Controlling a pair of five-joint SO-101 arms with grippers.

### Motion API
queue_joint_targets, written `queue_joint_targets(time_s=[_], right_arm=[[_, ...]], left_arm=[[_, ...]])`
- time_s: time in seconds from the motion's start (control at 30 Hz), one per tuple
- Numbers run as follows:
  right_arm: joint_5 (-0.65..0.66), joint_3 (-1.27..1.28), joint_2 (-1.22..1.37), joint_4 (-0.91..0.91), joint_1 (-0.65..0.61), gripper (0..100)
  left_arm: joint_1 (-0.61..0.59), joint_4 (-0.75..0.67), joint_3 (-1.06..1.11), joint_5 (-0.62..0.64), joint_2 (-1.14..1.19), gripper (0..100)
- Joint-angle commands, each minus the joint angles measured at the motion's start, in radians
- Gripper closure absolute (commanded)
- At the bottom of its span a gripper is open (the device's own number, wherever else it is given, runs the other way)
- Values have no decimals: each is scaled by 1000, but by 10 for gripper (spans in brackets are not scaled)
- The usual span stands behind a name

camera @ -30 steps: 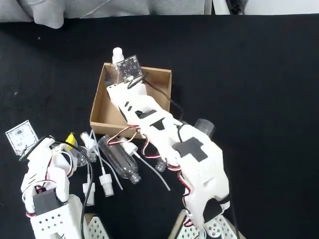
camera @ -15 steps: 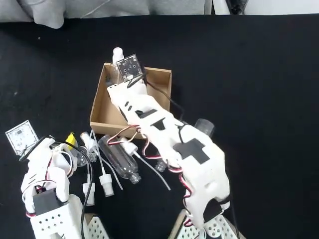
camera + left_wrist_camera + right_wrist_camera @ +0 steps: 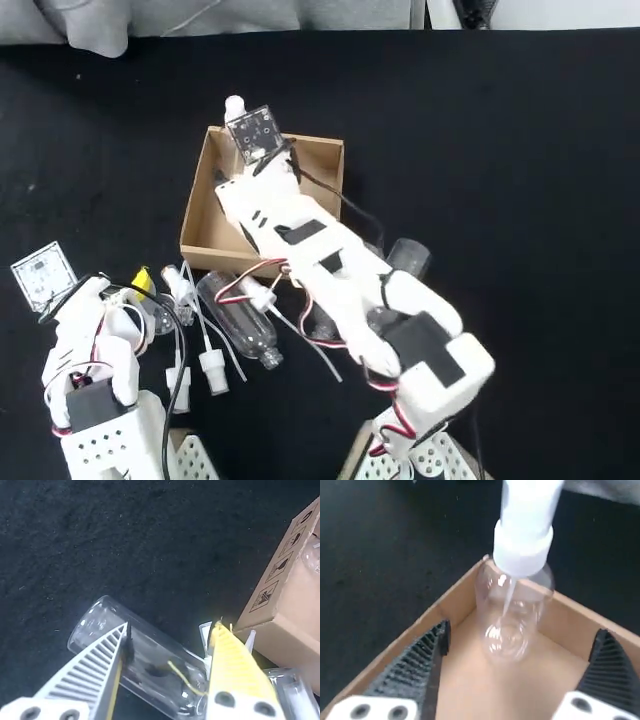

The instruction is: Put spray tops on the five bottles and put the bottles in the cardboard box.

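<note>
Drawing back in the cardboard box, right jaws wide before a capped bottle; left jaws wide.

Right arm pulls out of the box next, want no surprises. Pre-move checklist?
1. Right gripper open: ok.
2. Capped bottle upright in box corner: ok.
3. Fingers apart from capped bottle: ok.
4. Left gripper open over lying bottle: ok.
5. Lying bottle's top fitted: cannot tell.
6. Loose tops on table: ok.
</note>
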Motion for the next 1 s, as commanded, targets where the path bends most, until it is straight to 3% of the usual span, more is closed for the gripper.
queue_joint_targets(time_s=[0.0,0.97], right_arm=[[-8,-8,-140,118,-17,623],[-2,-8,-768,1097,-14,624]], left_arm=[[1,-25,-15,-5,-9,754],[-10,-26,-24,-6,-9,753]])
